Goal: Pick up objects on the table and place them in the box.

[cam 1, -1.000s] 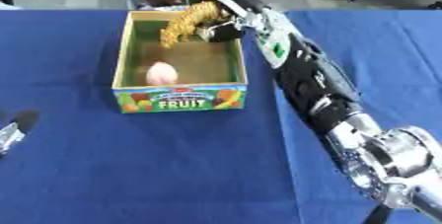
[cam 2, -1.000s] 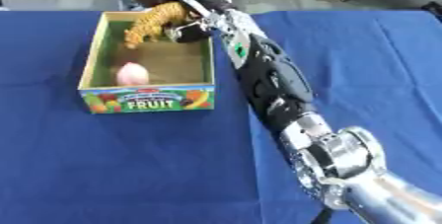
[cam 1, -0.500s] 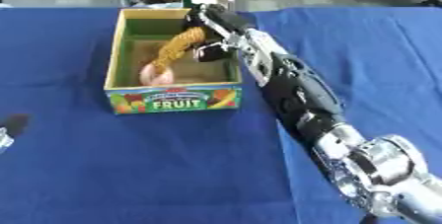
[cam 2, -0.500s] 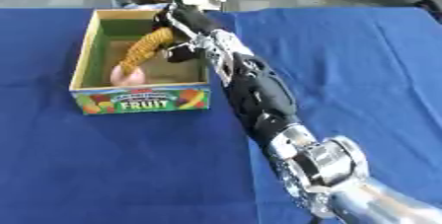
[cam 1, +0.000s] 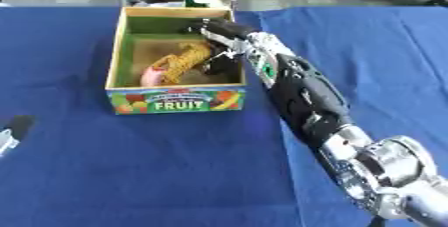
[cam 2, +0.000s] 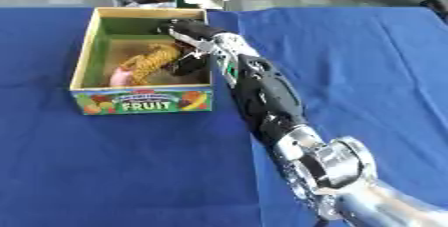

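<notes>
So the right hand (cam 1: 217,36) is reaching down into the box (cam 1: 116,58), coming in over its right wall, with the whole black and silver arm stretched across the blue tablecloth (cam 1: 131,171) behind it; the fingers hang down inside the box, but I honestly cannot tell whether they are curled round anything or just relaxed, they blur into the dark patch by the right wall.

Just to the left of the hand, and a little nearer to the camera, a yellow-orange ribbed thing (cam 2: 149,62) lies slanted on the box floor; its upper end is right up against the fingers, touching or near enough, I can't say which; its lower end leans on a small pink object (cam 2: 121,76), which sits further left of the hand, close to the front wall; both are clearly inside the box.

The box itself is an open cardboard tray with a green inside and a front panel that reads FRUIT, with pictures of fruit round the word; it sits upright on the cloth, below and to the left of the hand.

The left hand (cam 1: 10,132) only peeks in at the left edge, well apart from the right hand and the box; just a dark and silvery bit shows, so no telling how its fingers stand.
</notes>
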`<state>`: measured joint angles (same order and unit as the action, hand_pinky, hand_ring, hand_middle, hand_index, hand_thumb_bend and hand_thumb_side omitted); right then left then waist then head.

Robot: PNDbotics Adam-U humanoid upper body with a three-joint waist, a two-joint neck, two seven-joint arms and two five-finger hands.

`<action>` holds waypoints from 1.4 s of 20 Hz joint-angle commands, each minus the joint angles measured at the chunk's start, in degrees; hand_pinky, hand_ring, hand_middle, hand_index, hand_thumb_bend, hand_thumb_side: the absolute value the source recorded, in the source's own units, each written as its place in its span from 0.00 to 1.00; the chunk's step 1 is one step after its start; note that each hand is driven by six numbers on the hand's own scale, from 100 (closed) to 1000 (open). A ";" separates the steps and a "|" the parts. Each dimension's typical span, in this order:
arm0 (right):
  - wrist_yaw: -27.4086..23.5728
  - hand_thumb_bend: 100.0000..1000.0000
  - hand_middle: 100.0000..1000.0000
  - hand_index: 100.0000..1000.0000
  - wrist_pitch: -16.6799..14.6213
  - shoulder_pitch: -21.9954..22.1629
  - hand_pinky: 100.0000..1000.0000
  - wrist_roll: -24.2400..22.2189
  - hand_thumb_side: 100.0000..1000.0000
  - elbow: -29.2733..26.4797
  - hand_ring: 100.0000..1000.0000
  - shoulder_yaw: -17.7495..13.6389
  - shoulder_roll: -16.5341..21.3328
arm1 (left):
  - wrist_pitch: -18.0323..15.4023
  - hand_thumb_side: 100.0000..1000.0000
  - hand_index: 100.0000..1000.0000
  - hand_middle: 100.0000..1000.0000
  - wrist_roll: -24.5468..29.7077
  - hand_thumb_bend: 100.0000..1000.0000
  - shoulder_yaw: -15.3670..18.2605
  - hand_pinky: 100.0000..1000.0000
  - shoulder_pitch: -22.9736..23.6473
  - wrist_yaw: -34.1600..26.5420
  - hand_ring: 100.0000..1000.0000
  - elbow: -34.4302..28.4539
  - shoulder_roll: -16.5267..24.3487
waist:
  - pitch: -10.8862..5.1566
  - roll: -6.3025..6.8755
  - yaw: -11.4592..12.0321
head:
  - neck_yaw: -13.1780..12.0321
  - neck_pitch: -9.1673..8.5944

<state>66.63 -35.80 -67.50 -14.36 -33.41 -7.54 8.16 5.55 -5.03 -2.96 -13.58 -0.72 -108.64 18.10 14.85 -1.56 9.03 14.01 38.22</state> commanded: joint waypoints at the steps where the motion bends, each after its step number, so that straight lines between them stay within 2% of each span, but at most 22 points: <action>1: -2.50 0.00 0.91 1.00 -0.48 -0.71 0.93 -3.71 0.43 -2.12 1.00 -0.34 1.50 | 0.03 0.07 0.67 0.49 0.10 0.66 0.59 0.52 -0.26 0.17 0.36 -0.41 0.49 | -0.96 0.35 -0.16 | -0.01 0.15; 6: -6.92 0.00 0.92 1.00 -1.73 -0.92 0.94 -8.60 0.55 -3.99 1.00 -0.41 2.75 | 0.02 0.07 0.67 0.49 0.09 0.66 0.75 0.52 0.05 0.28 0.36 -0.19 0.47 | -1.23 0.44 -0.61 | -0.09 0.28; 12: -11.56 0.00 0.92 1.00 -1.18 -0.92 0.94 -12.81 0.55 -5.48 1.00 -0.30 3.33 | -0.01 0.07 0.67 0.49 0.11 0.66 0.79 0.52 0.14 0.34 0.36 -0.12 0.48 | -1.30 0.45 -0.72 | -0.10 0.30; 13: -12.00 0.00 0.92 1.00 -1.28 -1.24 0.95 -13.29 0.50 -5.94 1.00 0.03 3.64 | 0.08 0.08 0.67 0.48 0.09 0.66 0.89 0.52 0.39 0.39 0.36 0.04 0.46 | -1.52 0.44 -1.02 | -0.13 0.52; 19: -16.50 0.00 0.92 1.00 -5.77 -2.01 0.95 -18.14 0.46 -8.34 1.00 2.82 7.01 | 0.08 0.08 0.67 0.48 -0.11 0.66 1.58 0.52 1.51 0.92 0.36 0.70 0.47 | -2.15 0.20 -2.65 | -0.92 1.09; 24: -16.38 0.00 0.93 1.00 -7.85 -1.61 0.95 -21.42 0.55 -7.62 1.00 3.06 7.80 | 0.01 0.08 0.67 0.48 0.10 0.66 1.71 0.52 1.76 1.18 0.36 0.91 0.36 | -2.17 0.31 -2.92 | -0.92 1.11; 25: -16.10 0.02 0.93 1.00 -8.03 -1.55 0.96 -21.83 0.60 -7.46 1.00 3.04 7.84 | 0.02 0.08 0.67 0.48 0.11 0.66 1.74 0.52 1.81 1.21 0.36 0.94 0.35 | -2.17 0.35 -2.95 | -0.90 1.14; 27: -15.38 0.07 0.94 1.00 -8.52 -1.47 0.96 -22.45 0.65 -7.32 1.00 3.00 7.91 | 0.04 0.08 0.67 0.48 0.18 0.66 1.77 0.52 1.92 1.29 0.35 0.98 0.34 | -2.17 0.41 -3.00 | -0.82 1.12; 28: -15.07 0.07 0.94 1.00 -8.83 -1.43 0.97 -22.63 0.64 -7.31 1.00 2.96 7.90 | 0.04 0.08 0.67 0.48 0.20 0.66 1.79 0.52 1.96 1.30 0.35 0.99 0.29 | -2.17 0.45 -3.04 | -0.77 1.06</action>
<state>51.18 -36.94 -67.71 -29.31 -40.01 -4.52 14.42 5.60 -5.02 -1.81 -11.35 0.09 -107.17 18.07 13.95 -1.40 6.01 13.21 39.24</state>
